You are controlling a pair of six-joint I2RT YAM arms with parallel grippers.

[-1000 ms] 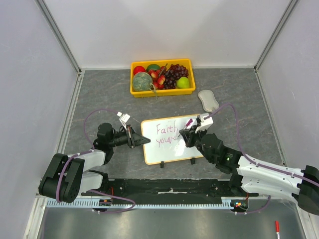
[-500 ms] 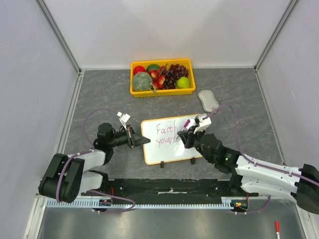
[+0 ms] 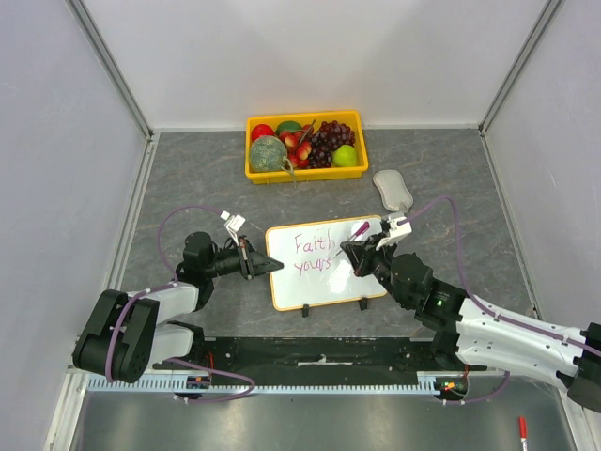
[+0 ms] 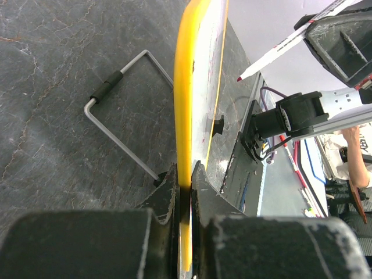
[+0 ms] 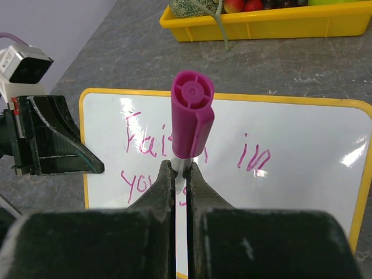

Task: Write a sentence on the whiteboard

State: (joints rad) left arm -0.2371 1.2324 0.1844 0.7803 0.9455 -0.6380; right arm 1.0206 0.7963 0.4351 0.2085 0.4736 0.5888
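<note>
The right gripper (image 5: 180,174) is clamped on one magenta-capped marker (image 5: 192,116), whose tip is near the whiteboard (image 3: 319,287). The left gripper (image 4: 185,174) pinches the board's yellow left rim. The single whiteboard sits mid-table between the two arms. It bears the sentence (image 3: 313,256) in two pink lines: "Faith in" above, a word starting "you" below. One yellow fruit tray (image 3: 305,176) sits beyond it, with one grey eraser (image 3: 392,190) to the tray's right.

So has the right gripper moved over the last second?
Yes. In the top view the right gripper, holding the marker, has shifted slightly to the right across the whiteboard, toward its right edge.
</note>
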